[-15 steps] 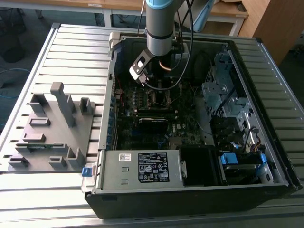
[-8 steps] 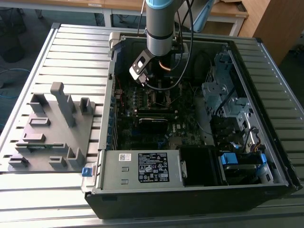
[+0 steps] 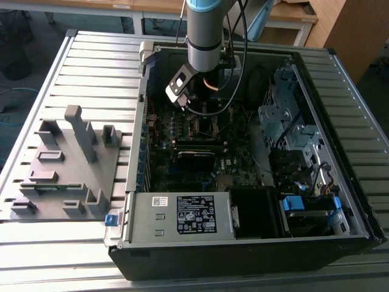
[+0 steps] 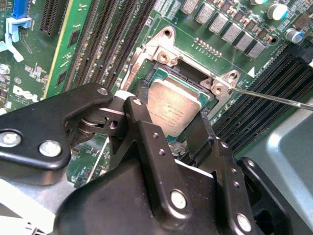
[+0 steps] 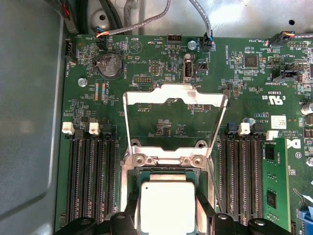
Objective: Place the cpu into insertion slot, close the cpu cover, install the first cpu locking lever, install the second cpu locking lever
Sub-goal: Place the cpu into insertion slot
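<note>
Near twelve o'clock in the exterior view, black gripper [image 4: 173,105] clasps faintly printed silver-grey square cpu [image 5: 167,208] at silver-rimmed insertion slot [image 4: 159,51].

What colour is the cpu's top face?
Dull silver-grey metal with faint dark print. The cpu shows best in the second wrist view.

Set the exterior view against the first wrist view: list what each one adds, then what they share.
Exterior view: the whole computer case, the arm reaching down into it, and a grey fixture tray on the exterior view's left. First wrist view: the cpu at the insertion slot, with the cpu cover raised open. Both: the circuit board.
</note>
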You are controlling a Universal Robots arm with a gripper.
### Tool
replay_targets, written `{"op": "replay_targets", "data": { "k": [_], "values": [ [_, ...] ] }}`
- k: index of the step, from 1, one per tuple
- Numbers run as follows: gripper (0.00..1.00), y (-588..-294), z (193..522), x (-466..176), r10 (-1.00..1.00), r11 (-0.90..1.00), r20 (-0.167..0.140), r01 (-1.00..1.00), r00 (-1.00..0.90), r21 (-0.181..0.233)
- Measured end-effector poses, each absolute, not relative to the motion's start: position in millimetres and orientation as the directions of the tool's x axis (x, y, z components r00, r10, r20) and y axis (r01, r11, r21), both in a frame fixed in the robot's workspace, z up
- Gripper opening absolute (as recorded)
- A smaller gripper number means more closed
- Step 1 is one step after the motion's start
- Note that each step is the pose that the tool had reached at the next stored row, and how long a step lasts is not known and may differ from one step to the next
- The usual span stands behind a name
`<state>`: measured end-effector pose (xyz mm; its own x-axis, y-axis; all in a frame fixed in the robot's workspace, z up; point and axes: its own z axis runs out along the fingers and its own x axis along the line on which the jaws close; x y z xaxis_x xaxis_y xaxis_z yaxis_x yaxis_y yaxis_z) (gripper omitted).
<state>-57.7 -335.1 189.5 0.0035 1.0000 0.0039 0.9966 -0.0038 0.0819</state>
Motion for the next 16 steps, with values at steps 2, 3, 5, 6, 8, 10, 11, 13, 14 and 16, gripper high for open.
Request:
{"op": "replay_targets", "data": {
  "k": [2, 3, 5, 6, 8, 10, 11, 13, 14, 16],
  "values": [
    [0.54, -335.0, 189.4, -57.7, 1.0, -0.004, 0.004, 0.997, 0.003, 0.082],
    [0.54, -335.0, 189.4, -57.7, 1.0, -0.004, 0.004, 0.997, 0.003, 0.082],
    [0.54, -335.0, 189.4, -57.7, 1.0, -0.004, 0.004, 0.997, 0.003, 0.082],
    [0.54, -335.1, 189.4, -57.7, 1.0, -0.004, 0.004, 0.997, 0.003, 0.082],
    [0.54, -335.0, 189.4, -57.7, 1.0, -0.004, 0.004, 0.997, 0.003, 0.082],
    [0.54, -335.0, 189.2, -57.6, 1.0, -0.004, 0.004, 0.997, 0.003, 0.082],
    [0.55, -334.8, 188.9, -57.5, 1.0, -0.004, 0.005, 0.997, 0.003, 0.083],
    [0.61, -334.9, 188.9, -57.5, 1.0, -0.004, 0.005, 0.997, 0.003, 0.083],
    [0.61, -335.0, 189.1, -57.6, 1.0, -0.004, 0.004, 0.997, 0.003, 0.082],
    [0.61, -335.0, 189.3, -57.7, 1.0, -0.004, 0.004, 0.997, 0.003, 0.082]
  ]
}}
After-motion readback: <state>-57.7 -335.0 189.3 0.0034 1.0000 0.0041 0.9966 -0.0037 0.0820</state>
